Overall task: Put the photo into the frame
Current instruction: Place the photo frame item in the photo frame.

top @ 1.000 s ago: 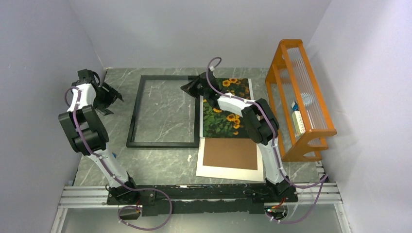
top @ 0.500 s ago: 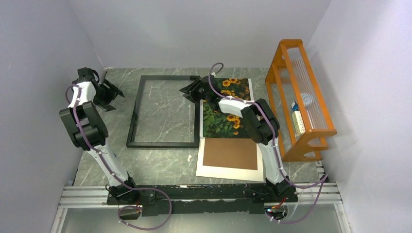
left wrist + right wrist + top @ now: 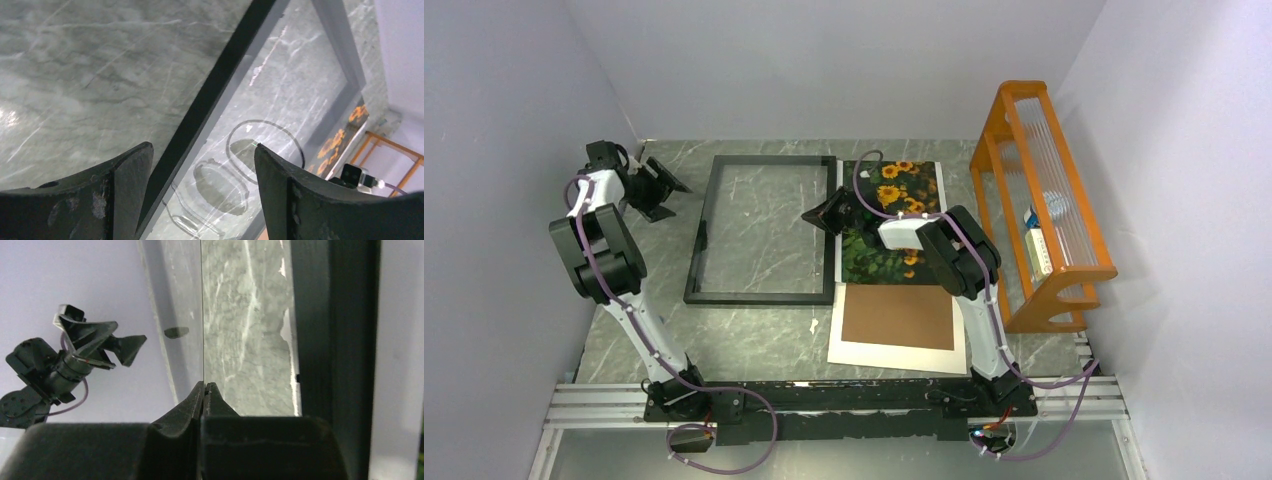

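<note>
The black frame [image 3: 706, 232] lies flat left of centre. A thin clear pane [image 3: 764, 220] sits over its opening. The sunflower photo [image 3: 906, 183] lies flat just right of the frame, partly under my right arm. My right gripper [image 3: 818, 214] is at the frame's right side, shut on the pane's edge [image 3: 202, 315], which runs up from the closed fingertips [image 3: 196, 396]; the frame's black bar [image 3: 330, 340] is beside it. My left gripper [image 3: 667, 188] is open and empty, hovering [image 3: 200, 150] over the bare table just left of the frame.
A brown backing board [image 3: 897, 317] lies on a white mat sheet [image 3: 864, 352] in front of the photo. An orange wooden rack [image 3: 1039, 200] stands at the right. White walls close in on three sides.
My right gripper has moved toward me along the frame's right side, from the far right corner. My left gripper has shifted slightly farther and to the right, toward the frame's far left corner.
</note>
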`<state>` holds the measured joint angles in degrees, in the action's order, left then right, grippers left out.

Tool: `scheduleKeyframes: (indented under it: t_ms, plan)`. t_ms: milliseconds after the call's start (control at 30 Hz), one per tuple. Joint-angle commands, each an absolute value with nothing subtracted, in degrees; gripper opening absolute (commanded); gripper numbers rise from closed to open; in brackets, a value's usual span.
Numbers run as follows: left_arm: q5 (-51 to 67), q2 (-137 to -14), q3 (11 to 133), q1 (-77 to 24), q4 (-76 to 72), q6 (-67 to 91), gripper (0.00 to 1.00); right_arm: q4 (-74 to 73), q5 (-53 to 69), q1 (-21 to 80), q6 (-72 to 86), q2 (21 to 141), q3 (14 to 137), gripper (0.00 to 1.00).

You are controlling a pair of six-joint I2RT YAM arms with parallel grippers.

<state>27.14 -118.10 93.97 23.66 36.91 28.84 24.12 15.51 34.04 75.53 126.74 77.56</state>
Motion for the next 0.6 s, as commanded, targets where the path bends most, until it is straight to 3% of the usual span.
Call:
scheduleKeyframes:
  t_ms: [0,567]
  plan:
    - [33.97,-119.74,93.70,23.87,31.92,26.50,0.79,32.25,15.55,34.04,72.81,122.08,74.88,0.00]
    - [32.66,-124.72,92.99,22.18,30.12,23.92,0.79,32.86,13.22,34.07,66.52,121.43,73.14,0.00]
